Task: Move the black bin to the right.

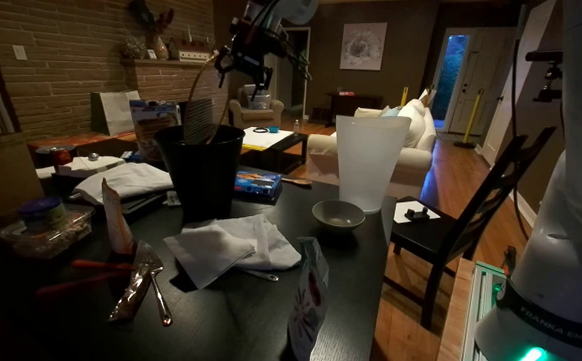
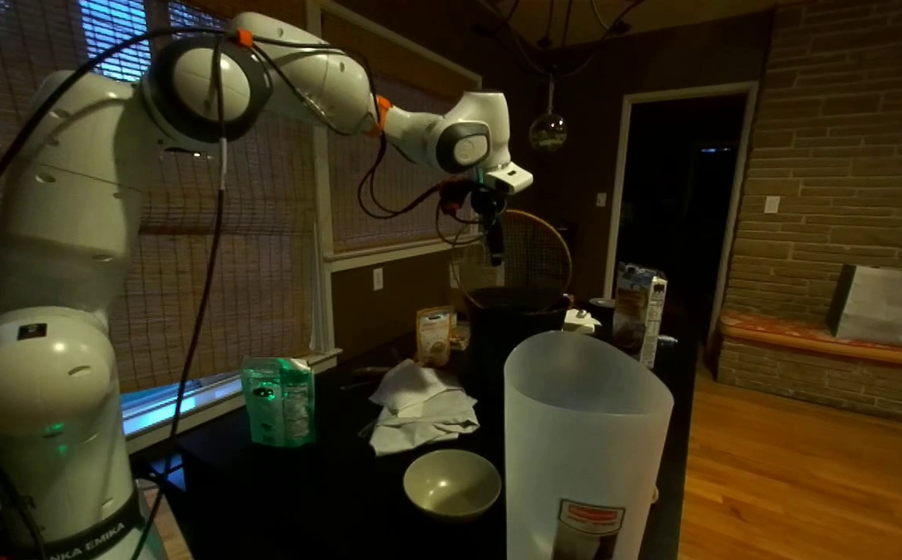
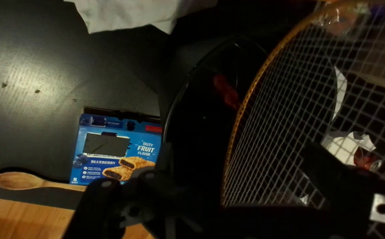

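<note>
The tall black bin (image 1: 201, 175) stands upright on the dark table, with a racket (image 1: 202, 118) sticking up out of it. The bin (image 2: 490, 342) is partly behind the white container in an exterior view. In the wrist view, the bin's open mouth (image 3: 192, 113) lies below my gripper, and a dim red thing shows inside it. The racket's orange rim and strings (image 3: 242, 106) cross the wrist view. My gripper (image 1: 243, 80) is open and above the bin, near the racket's upper part. It also shows from the side (image 2: 495, 253). Its fingers (image 3: 240, 152) are wide apart. I cannot tell whether they touch the racket.
A tall white translucent container (image 1: 371, 160) and a grey bowl (image 1: 338, 215) stand near the table edge. A blue snack box (image 1: 258, 184) and wooden spoon (image 3: 21, 181) lie beside the bin. White cloths (image 1: 241, 245), a pouch (image 1: 311, 301) and utensils (image 1: 158, 296) lie nearer.
</note>
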Robot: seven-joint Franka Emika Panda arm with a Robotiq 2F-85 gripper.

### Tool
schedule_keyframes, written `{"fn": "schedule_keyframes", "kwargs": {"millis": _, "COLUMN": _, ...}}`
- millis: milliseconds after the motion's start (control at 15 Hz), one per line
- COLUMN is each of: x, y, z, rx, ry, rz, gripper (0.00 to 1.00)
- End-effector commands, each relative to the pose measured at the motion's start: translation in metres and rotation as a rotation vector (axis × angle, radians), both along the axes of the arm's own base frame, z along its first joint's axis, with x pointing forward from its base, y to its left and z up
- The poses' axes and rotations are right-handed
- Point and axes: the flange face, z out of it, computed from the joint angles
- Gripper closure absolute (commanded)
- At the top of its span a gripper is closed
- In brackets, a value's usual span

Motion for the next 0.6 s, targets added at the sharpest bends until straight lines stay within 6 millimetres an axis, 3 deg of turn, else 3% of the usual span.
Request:
{"fn": "schedule_keyframes", "kwargs": {"millis": 0, "x": -0.061, "y": 0.010, "z": 0.029, "rx": 0.080, "ry": 0.004, "rz": 0.154, "gripper": 0.00}}
{"fn": "schedule_keyframes", "kwargs": {"millis": 333, "x": -0.122, "y": 0.041, "z": 0.067, "rx": 0.088, "ry": -0.060, "rz": 0.427, "gripper": 0.00}}
{"fn": "schedule_keyframes", "kwargs": {"millis": 400, "x": -0.127, "y": 0.047, "z": 0.074, "rx": 0.088, "ry": -0.079, "rz": 0.480, "gripper": 0.00}}
{"fn": "schedule_keyframes", "kwargs": {"millis": 467, "x": -0.104, "y": 0.036, "z": 0.068, "rx": 0.073, "ry": -0.046, "rz": 0.392, "gripper": 0.00}}
{"fn": "schedule_keyframes", "kwargs": {"millis": 533, "x": -0.113, "y": 0.042, "z": 0.074, "rx": 0.072, "ry": -0.059, "rz": 0.429, "gripper": 0.00}}
